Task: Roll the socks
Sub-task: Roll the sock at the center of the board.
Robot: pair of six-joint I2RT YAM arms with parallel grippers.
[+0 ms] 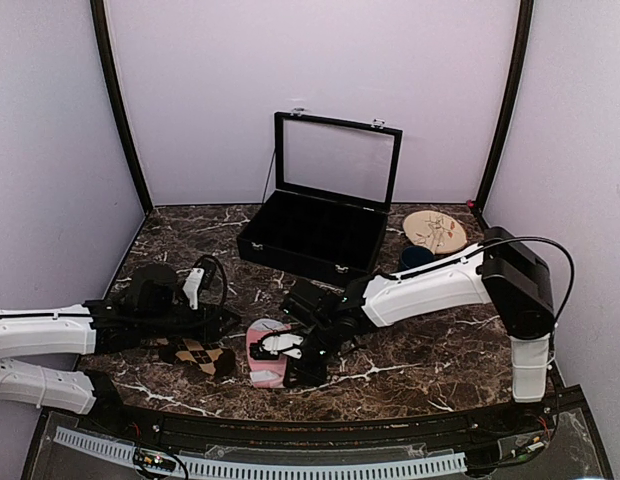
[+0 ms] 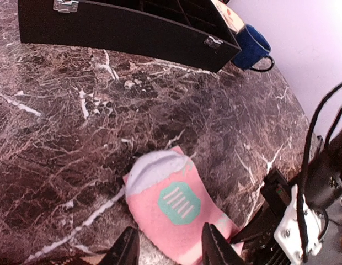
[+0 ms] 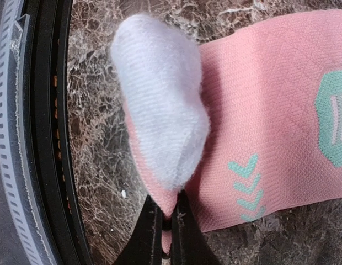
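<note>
The pink sock (image 1: 262, 352) lies flat on the marble near the front edge, its teal patch (image 2: 178, 203) facing up. My right gripper (image 3: 166, 216) is shut on a fold of the pink sock (image 3: 270, 105) just below the white toe (image 3: 160, 94), which is lifted and bent over the sock. In the top view, that right gripper (image 1: 292, 360) sits over the sock's near end. My left gripper (image 2: 168, 249) hovers open over the pink sock's (image 2: 176, 221) edge, gripping nothing. Left of the pink sock, just below my left gripper (image 1: 222, 322), lies the dark brown argyle sock (image 1: 195, 354).
An open black case (image 1: 315, 232) with a raised lid stands at the back centre. Behind my right arm (image 1: 430, 285) are a blue mug (image 2: 252, 47) and a round wooden disc (image 1: 435, 232). The table's black front rail (image 3: 47, 138) runs close to the sock's toe.
</note>
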